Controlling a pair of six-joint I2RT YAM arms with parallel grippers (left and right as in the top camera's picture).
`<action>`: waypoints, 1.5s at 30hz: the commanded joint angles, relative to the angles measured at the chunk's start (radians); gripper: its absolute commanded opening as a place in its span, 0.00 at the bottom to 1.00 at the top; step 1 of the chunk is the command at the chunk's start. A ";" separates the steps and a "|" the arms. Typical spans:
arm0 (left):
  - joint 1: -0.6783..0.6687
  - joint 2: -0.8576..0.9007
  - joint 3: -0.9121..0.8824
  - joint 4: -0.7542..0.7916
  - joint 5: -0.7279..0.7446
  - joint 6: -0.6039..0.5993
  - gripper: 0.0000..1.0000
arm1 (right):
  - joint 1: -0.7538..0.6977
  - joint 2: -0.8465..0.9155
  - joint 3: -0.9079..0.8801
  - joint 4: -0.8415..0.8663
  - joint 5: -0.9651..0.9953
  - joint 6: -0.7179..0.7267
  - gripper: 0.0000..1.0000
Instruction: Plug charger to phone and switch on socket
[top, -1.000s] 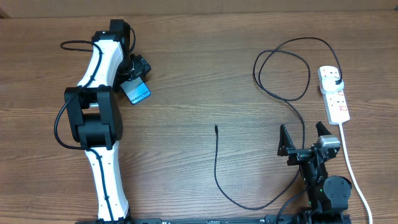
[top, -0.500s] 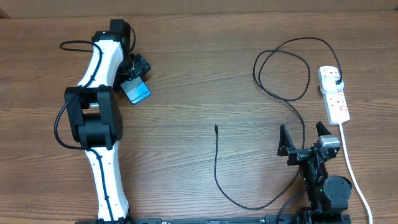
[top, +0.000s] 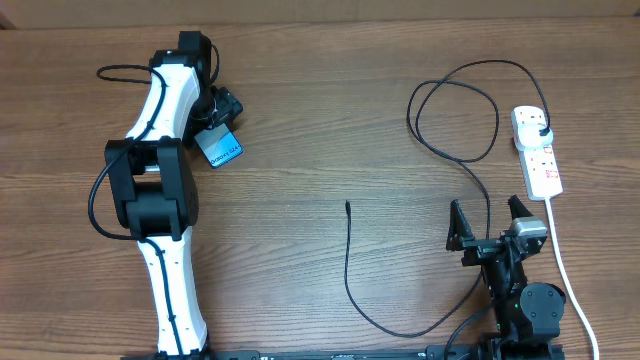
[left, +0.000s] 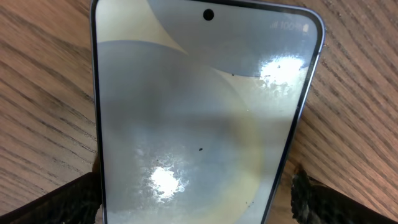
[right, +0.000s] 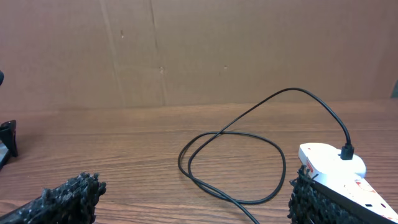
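Observation:
The phone (top: 218, 148), its light-blue screen up, lies on the wooden table at the upper left. It fills the left wrist view as the phone (left: 199, 106). My left gripper (top: 212, 128) is open and straddles one end of it, a dark finger on each side and a gap showing on the right side. The charger (top: 348, 262) is a thin black cable. Its connector tip (top: 347, 206) lies free mid-table, and its black plug (top: 541, 130) sits in the white socket (top: 540, 160). My right gripper (top: 489, 220) is open and empty, next to the cable.
The cable forms loose loops (right: 230, 134) on the table ahead of my right gripper (right: 193, 199), left of the socket (right: 329, 165). A thick white cord (top: 566, 265) runs from the socket toward the front edge. A brown cardboard wall (right: 199, 50) backs the table.

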 joint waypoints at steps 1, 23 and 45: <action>-0.002 0.061 -0.013 -0.002 0.002 -0.029 1.00 | 0.005 -0.009 -0.011 0.004 0.000 -0.004 1.00; -0.002 0.061 -0.013 -0.002 0.006 -0.033 1.00 | 0.005 -0.009 -0.011 0.004 0.000 -0.004 1.00; -0.002 0.061 -0.013 0.002 0.006 -0.033 0.91 | 0.005 -0.009 -0.011 0.004 0.000 -0.004 1.00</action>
